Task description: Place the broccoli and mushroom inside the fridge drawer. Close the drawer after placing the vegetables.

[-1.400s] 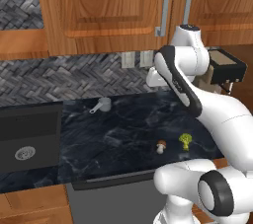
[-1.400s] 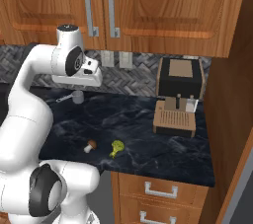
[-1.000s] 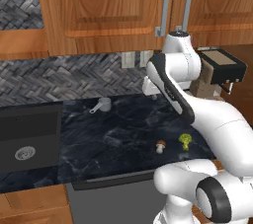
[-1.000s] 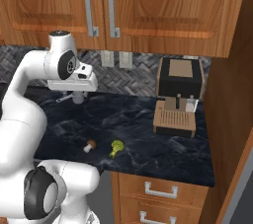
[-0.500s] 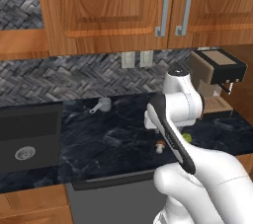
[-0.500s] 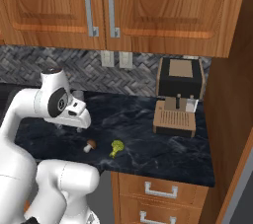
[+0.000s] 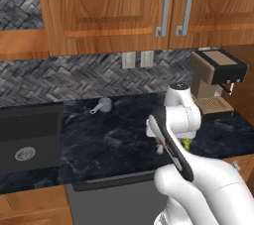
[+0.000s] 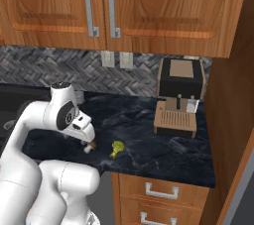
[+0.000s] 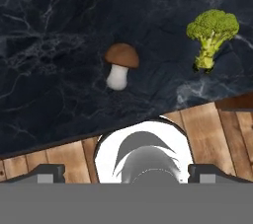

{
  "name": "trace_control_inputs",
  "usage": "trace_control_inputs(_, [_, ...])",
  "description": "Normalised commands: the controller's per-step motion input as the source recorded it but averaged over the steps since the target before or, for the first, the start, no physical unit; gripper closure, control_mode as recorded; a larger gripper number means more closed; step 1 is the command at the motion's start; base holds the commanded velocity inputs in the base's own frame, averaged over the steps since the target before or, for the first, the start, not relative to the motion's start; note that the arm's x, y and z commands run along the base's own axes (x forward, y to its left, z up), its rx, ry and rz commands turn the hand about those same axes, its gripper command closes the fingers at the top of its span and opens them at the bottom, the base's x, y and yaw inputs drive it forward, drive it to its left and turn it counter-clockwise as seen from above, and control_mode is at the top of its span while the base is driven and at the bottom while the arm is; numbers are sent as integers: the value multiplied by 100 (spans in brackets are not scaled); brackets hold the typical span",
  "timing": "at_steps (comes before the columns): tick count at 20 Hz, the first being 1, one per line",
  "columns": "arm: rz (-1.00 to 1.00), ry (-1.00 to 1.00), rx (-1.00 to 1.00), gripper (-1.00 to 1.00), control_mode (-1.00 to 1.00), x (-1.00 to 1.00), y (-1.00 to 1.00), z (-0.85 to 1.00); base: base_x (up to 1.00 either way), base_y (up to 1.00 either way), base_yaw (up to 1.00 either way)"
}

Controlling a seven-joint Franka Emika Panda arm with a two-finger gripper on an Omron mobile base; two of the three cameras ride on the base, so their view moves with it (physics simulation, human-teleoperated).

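**Hand view has both veggies lined up, nothing grabbed yet**

Hand view looks straight down at the dark marble counter; the gripper shows as two small dark tips at the bottom, wide apart with nothing between them, so I'd call it spread and empty. Just ahead of it lies the mushroom, on its side, brown cap away from the tips and white stem toward them; the broccoli lies off to the right of it, near but not touching. From the right base view the hand hangs low over the mushroom with the broccoli beside it, both close to the counter's front edge; further out sit a coffee machine by the wall and, in the left base view, a small metal cup and a sink.

What could go wrong, my guess: the mushroom is tiny and rounded, so closing off-centre could squirt it sideways; being near the edge, it might roll off the counter. The broccoli sits close enough that a sloppy descent might bump it too. Also, I can't make out the fridge drawer from here, so whether it's open and reachable is unknown.

Count: one mushroom; one broccoli; one coffee machine; one cup; two silver handles on the upper cabinets.
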Motion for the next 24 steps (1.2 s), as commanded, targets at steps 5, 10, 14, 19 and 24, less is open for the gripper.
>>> trace_control_inputs(5, [-13, 0, 0, -100, -100, 22, -13, -28, 0, 0, 0])
trace_control_inputs(10, [-10, 0, 0, -100, -100, 16, -8, -32, 0, 0, 0])
trace_control_inputs(14, [-3, 0, 0, -100, -100, 16, 0, -34, 0, 0, 0])
trace_control_inputs(19, [0, 5, 0, -100, -100, 23, 0, -38, 0, 0, 0])
trace_control_inputs(24, [0, 7, 0, -100, -100, 31, 0, -24, 0, 0, 0])
